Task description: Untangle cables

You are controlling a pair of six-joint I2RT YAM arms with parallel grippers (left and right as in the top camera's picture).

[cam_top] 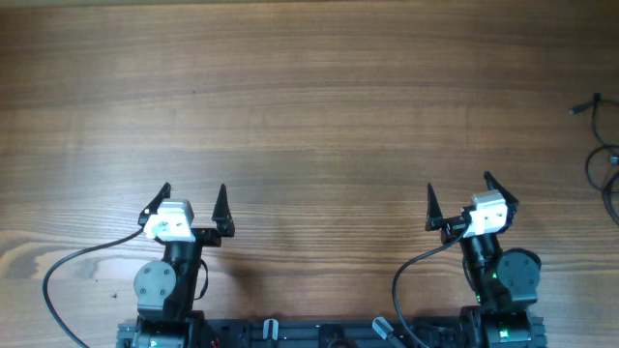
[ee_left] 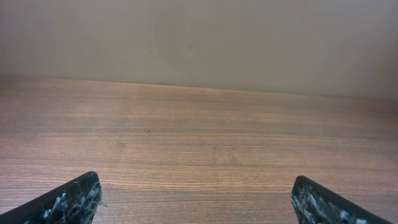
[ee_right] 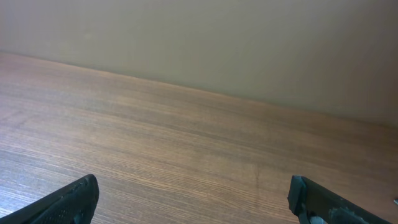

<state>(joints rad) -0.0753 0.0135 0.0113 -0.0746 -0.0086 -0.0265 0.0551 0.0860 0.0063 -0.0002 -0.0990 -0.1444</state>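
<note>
The cables (cam_top: pixel 604 159) are thin dark wire in loose loops at the far right edge of the table in the overhead view, with a small plug end (cam_top: pixel 583 105) and most of the wire cut off by the frame. My left gripper (cam_top: pixel 192 198) is open and empty near the front left; in its wrist view (ee_left: pixel 196 196) only bare wood lies between the fingers. My right gripper (cam_top: pixel 457 191) is open and empty at the front right, well left of the cables; its wrist view (ee_right: pixel 193 199) shows bare wood and no cable.
The wooden table (cam_top: pixel 309 97) stretches away behind both grippers. Thicker black arm cables (cam_top: pixel 68 266) loop near the arm bases at the front edge. A plain wall stands beyond the table's far edge (ee_left: pixel 199 87).
</note>
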